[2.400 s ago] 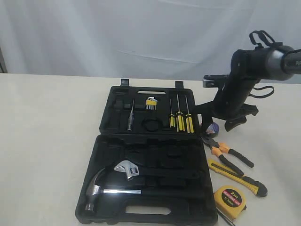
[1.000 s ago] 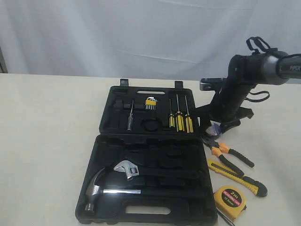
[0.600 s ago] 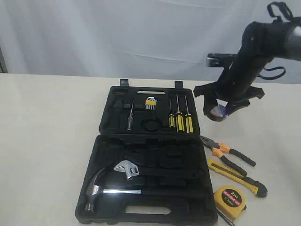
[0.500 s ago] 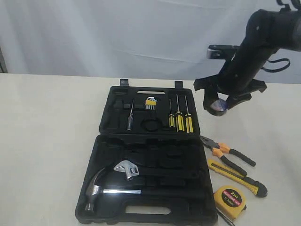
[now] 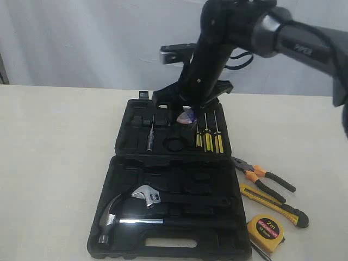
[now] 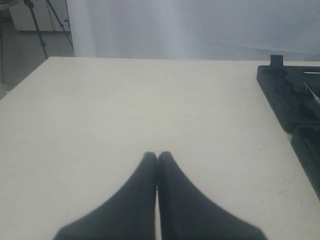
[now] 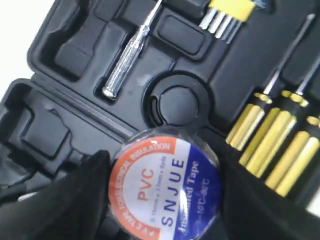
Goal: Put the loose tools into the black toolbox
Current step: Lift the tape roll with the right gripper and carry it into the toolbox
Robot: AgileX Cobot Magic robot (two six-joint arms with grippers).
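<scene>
Nearest the camera, on the table [image 5: 43, 163] right of the toolbox [image 5: 126, 168], lie the tape measure [image 5: 265, 228], then the knife [image 5: 274, 205], then the pliers [image 5: 262, 176]. These three loose tools are not yet packed. They lie clear of the case on the right arm's side, which is probably why that arm does the loading.

The toolbox lies open and flat, so both halves turn their moulded beds upward. The near half holds the hammer [image 5: 117, 215] and wrench [image 5: 147, 194]. In the far half the screwdrivers [image 5: 208, 138] sit side by side, with an empty round recess [image 7: 177, 102] just beside their handles.

Above that far half hangs the right gripper [image 5: 189, 110], jaws spread wide and pinching the roll [image 7: 165, 186] by its outer rim, with the label toward the wrist camera. Held flat like that, the roll could be lowered straight into a round bed, and the wrist view shows the recess just past the roll's edge. The roll looks clear of the case, though how high it sits is hard to tell.

The left gripper [image 6: 157, 157] has its fingers pressed together on nothing. It sits well up over bare table with the toolbox's edge in sight — parked out of the way, I judge.
</scene>
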